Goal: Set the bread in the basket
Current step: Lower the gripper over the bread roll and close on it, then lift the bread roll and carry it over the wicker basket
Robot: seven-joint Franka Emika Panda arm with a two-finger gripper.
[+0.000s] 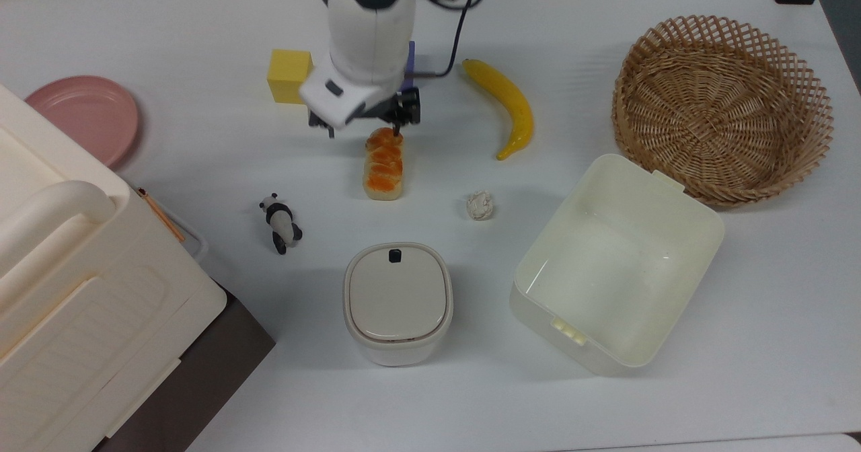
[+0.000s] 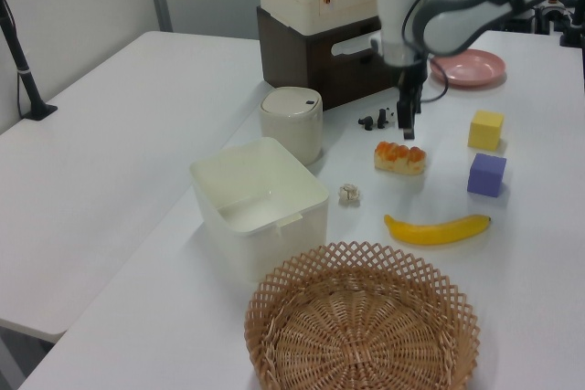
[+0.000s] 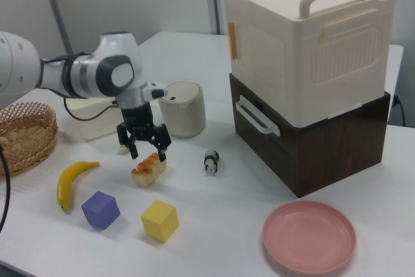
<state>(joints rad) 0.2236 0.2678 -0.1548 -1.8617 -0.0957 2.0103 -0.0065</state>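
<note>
The bread (image 1: pixel 384 167), a small loaf with a glossy orange top, lies on the white table at the middle of the top view; it also shows in the left view (image 2: pixel 399 157) and the right view (image 3: pixel 149 170). My gripper (image 1: pixel 364 130) hangs open just over the loaf's far end, its two fingers spread wide, as the right view (image 3: pixel 148 152) makes plain; nothing is between them. In the left view the gripper (image 2: pixel 409 127) points straight down above the loaf. The round wicker basket (image 1: pixel 723 109) sits empty at the top view's right, well away from the bread.
A banana (image 1: pixel 506 105) and a paper ball (image 1: pixel 480 205) lie between bread and basket. A cream tub (image 1: pixel 615 264), a lidded bin (image 1: pixel 397 302), a toy panda (image 1: pixel 280 222), a yellow cube (image 1: pixel 288 75), a purple cube (image 2: pixel 486 173), a pink plate (image 1: pixel 84 116) and stacked boxes (image 1: pixel 67 304) surround them.
</note>
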